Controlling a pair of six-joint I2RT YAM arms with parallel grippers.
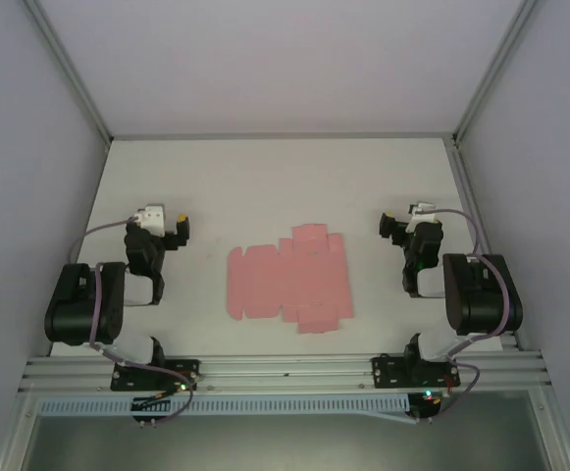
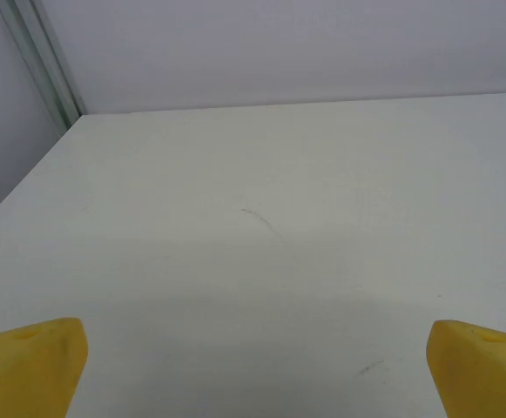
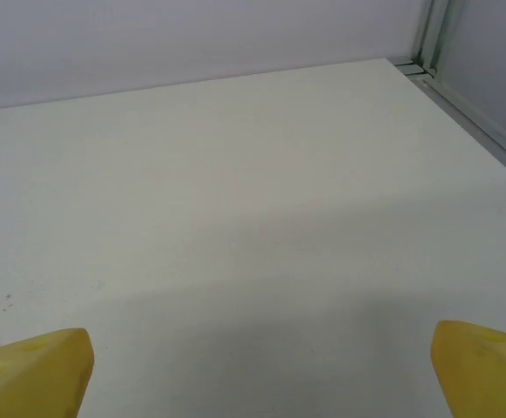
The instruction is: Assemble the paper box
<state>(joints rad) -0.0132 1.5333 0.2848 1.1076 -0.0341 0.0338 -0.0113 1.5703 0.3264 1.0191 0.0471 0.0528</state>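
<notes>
The white surface (image 1: 265,186) is carrying a single item. The two black arms, left (image 1: 88,304) and right (image 1: 481,294), are folded back at its near edge, one on each side.

The paper box (image 1: 289,280) is lying flat as an unfolded pink cut-out sheet, with its tabs and flaps spread out. It is sitting between the two sets of jaws, touching neither, inward of each and slightly back towards the arm bases from the jaw tips. No panel is looking raised or creased upward yet.

Both the left jaws and the right jaws are standing fully released and grasping nothing. In the left wrist view the yellow fingertips (image 2: 26,370) are showing far apart at the bottom corners, and the right fingertips (image 3: 30,374) are doing the same, with bare surface ahead of each pair.

Judging by this, the assembly is sitting at its very start, with the approach step in hand. The next move is probably calling for each set of jaws to turn inward and come down to the sheet's edge. One side would be pinning it while the other is lifting a flap along a crease. Thin card lying flat is likely to be hard to get under.
</notes>
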